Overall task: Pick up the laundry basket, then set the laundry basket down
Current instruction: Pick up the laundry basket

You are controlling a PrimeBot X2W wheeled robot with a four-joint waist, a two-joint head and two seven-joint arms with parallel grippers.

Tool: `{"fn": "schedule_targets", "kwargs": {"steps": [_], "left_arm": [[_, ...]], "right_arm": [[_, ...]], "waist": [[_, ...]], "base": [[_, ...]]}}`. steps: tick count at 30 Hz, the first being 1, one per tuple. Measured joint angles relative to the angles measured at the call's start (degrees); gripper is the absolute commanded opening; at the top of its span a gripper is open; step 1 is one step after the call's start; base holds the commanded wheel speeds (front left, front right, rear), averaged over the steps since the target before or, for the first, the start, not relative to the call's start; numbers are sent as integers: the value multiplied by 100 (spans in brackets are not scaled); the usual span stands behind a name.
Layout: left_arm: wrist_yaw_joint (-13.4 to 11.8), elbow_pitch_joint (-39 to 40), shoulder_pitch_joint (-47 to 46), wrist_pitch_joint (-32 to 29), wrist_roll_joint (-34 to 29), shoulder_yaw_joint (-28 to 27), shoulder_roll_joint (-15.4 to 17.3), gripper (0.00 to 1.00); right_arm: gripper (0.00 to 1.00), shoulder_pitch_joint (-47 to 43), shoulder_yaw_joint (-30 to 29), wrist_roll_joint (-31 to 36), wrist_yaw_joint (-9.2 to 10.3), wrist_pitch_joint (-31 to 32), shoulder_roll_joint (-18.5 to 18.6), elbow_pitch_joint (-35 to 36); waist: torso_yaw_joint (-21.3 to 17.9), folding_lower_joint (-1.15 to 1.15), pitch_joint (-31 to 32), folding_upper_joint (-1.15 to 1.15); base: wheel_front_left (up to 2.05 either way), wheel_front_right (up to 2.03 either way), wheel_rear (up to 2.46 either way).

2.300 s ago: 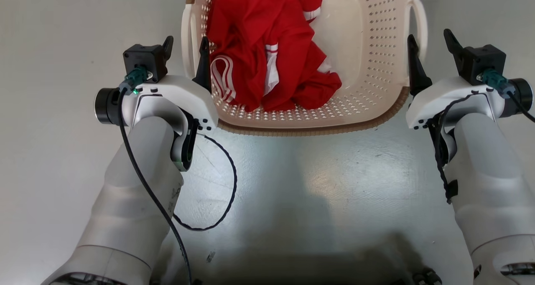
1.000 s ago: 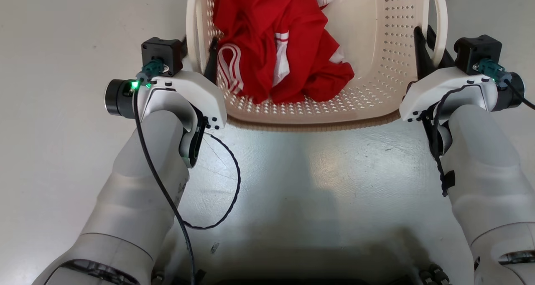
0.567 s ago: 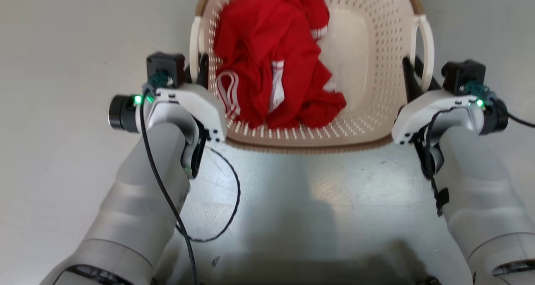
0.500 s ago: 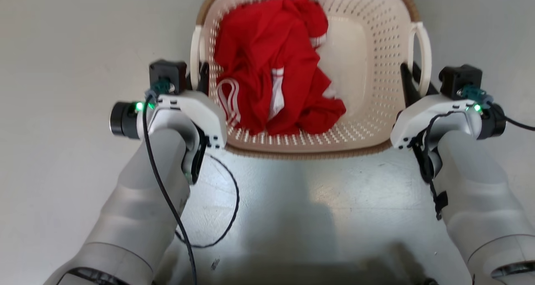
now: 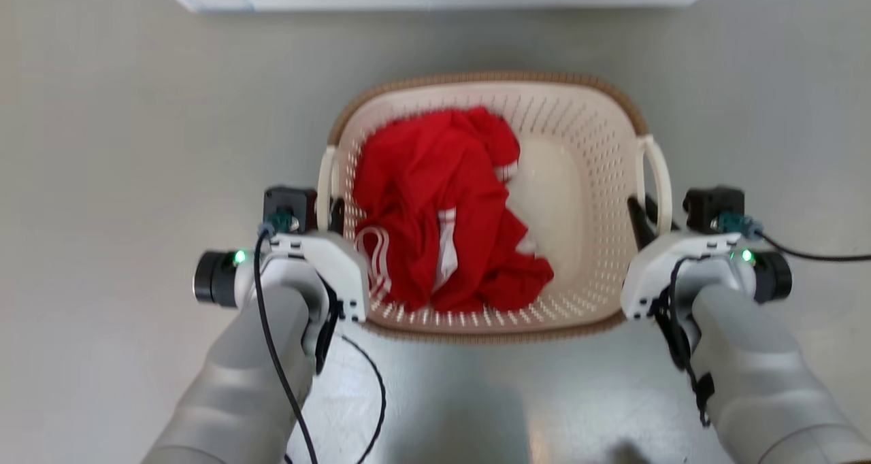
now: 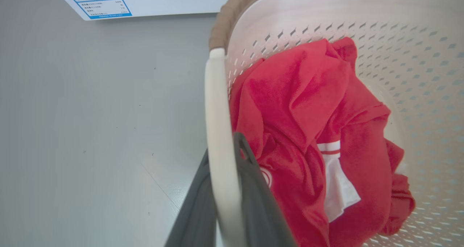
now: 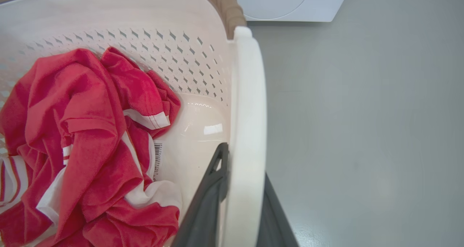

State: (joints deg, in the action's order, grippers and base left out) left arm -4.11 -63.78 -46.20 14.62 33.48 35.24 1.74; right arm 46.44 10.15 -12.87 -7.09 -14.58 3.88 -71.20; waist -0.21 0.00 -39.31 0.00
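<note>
Smooth plastic handles (image 5: 657, 168), clamped by left pincer (image 5: 333, 209) and right pincer (image 5: 643, 210), may slip if the mid-frame basket (image 5: 476, 77) tilts.

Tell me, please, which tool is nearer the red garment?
Left: the left tool grips the handle beside the red garment; the right tool grips the opposite handle, across bare basket.
</note>
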Motion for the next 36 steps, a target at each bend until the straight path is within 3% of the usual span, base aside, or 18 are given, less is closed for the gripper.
{"fn": "schedule_targets", "kwargs": {"steps": [17, 24, 36], "left_arm": [[67, -380, 1230, -43, 762, 814, -13, 0], [67, -341, 1785, -194, 1057, 1295, -5, 0], [49, -226, 2536, -259, 1624, 1919, 74, 0]], "right_arm": [[0, -1248, 769, -782, 0, 324, -85, -244], [0, -1819, 929, -951, 0, 467, -91, -312], [0, -2557, 1688, -1524, 3, 753, -63, -121]], "waist": [[-181, 0, 1964, 0], [-166, 0, 2739, 0], [-78, 0, 3837, 0]], "base": [[0, 0, 0], [0, 0, 0], [0, 0, 0]]}}
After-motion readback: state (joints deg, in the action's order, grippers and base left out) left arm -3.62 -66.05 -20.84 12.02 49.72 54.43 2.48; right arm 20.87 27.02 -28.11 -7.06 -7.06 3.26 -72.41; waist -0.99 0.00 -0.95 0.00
